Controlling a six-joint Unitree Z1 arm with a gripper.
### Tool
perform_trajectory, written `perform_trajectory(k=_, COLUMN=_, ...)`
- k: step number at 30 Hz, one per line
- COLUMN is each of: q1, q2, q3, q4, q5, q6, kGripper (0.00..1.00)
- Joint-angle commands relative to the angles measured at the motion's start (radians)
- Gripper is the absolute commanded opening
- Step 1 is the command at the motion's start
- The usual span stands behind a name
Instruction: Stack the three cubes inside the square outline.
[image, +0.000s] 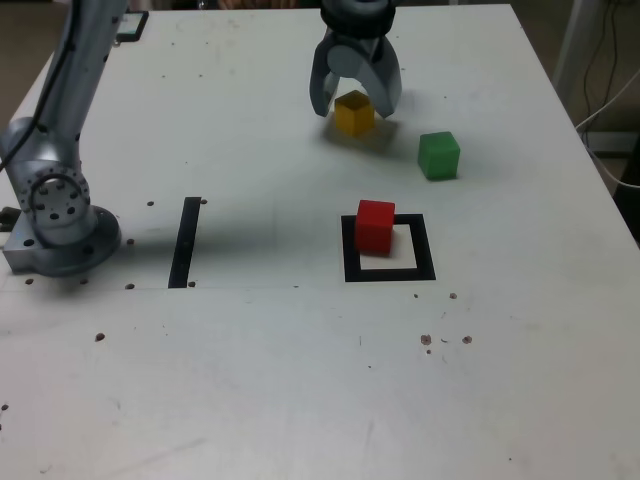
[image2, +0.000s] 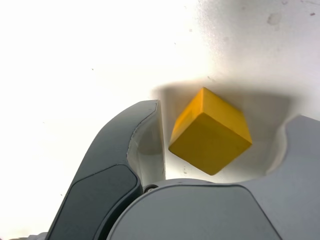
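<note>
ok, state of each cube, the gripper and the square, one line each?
red cube: upright in the square outline, over its far edge, nothing stacked on it.
yellow cube: on the table, between the jaws, gap showing on at least one side.
green cube: on the table, alone, outside the outline.
gripper: open, straddling the yellow cube, not clamped.
</note>
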Motion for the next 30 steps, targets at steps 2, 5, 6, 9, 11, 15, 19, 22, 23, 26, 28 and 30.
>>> perform_trajectory(k=2, q1=0.004, q2=0.008, q3=-0.004, q4=0.006, q5=-0.006, q6=0.004, kGripper=0.66)
perform_trajectory(k=5, q1=0.004, q2=0.013, q3=0.003, q4=0.005, q5=-0.017, q6=0.007, kGripper=0.64)
perform_trajectory(k=6, q1=0.004, q2=0.015, q3=0.005, q4=0.005, q5=-0.021, q6=0.008, kGripper=0.64)
perform_trajectory(k=9, q1=0.004, q2=0.019, q3=0.008, q4=0.002, q5=-0.031, q6=0.012, kGripper=0.64)
perform_trajectory(k=11, q1=0.004, q2=0.021, q3=0.007, q4=0.000, q5=-0.035, q6=0.014, kGripper=0.64)
perform_trajectory(k=15, q1=0.004, q2=0.024, q3=0.006, q4=-0.006, q5=-0.042, q6=0.014, kGripper=0.64)
perform_trajectory(k=19, q1=0.004, q2=0.027, q3=0.011, q4=-0.009, q5=-0.045, q6=0.014, kGripper=0.60)
perform_trajectory(k=22, q1=0.004, q2=0.023, q3=0.014, q4=-0.011, q5=-0.045, q6=0.014, kGripper=0.53)
perform_trajectory(k=23, q1=0.004, q2=0.021, q3=0.014, q4=-0.011, q5=-0.045, q6=0.014, kGripper=0.51)
perform_trajectory(k=26, q1=0.004, q2=0.005, q3=0.014, q4=-0.007, q5=-0.049, q6=0.013, kGripper=0.47)
perform_trajectory(k=28, q1=0.004, q2=-0.013, q3=0.013, q4=-0.003, q5=-0.058, q6=0.013, kGripper=0.45)
perform_trajectory(k=30, q1=0.004, q2=-0.037, q3=0.010, q4=0.002, q5=-0.072, q6=0.013, kGripper=0.42)
